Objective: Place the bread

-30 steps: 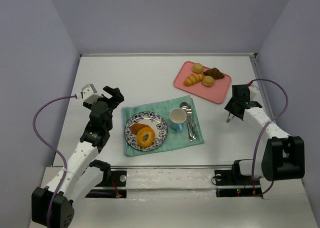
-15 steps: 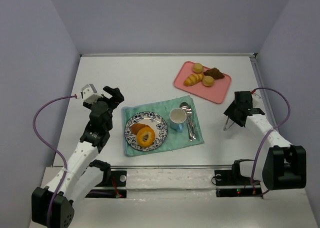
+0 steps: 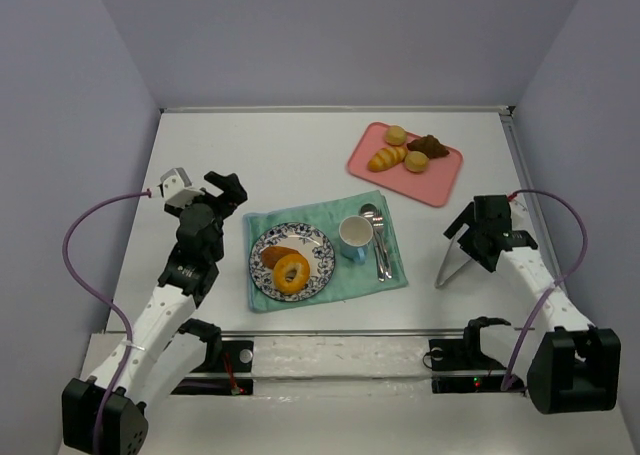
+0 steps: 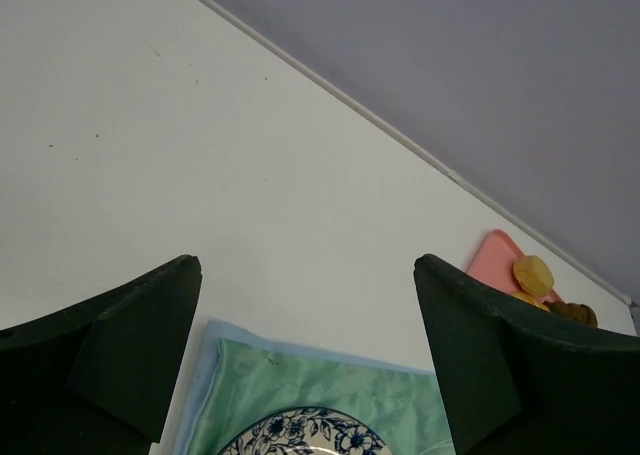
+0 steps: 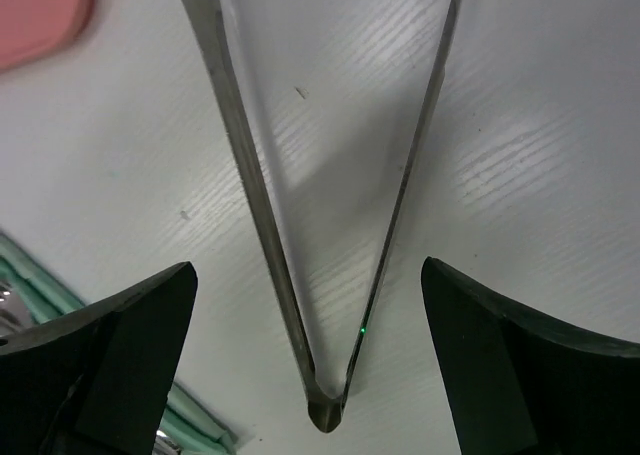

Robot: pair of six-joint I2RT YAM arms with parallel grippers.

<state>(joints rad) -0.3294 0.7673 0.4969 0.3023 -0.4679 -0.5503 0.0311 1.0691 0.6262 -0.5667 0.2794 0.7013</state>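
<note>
Shows tongs (image 5: 322, 407) flat on surface (image 3: 280, 155) right of plate (image 3: 318, 245), straddled by released right gripper (image 5: 305, 267), presumably parked, bread (image 3: 291, 272) already plated; left gripper (image 4: 305, 275) released, idle left of plate.

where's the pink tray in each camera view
Top external: the pink tray sits right of centre, toward the far side of the table.
Left wrist: only a pink corner shows at the right edge.
Right wrist: a pink corner fills the top left.
Shared landmark: the green cloth, in all three views, nearer the arms than the tray.
</note>
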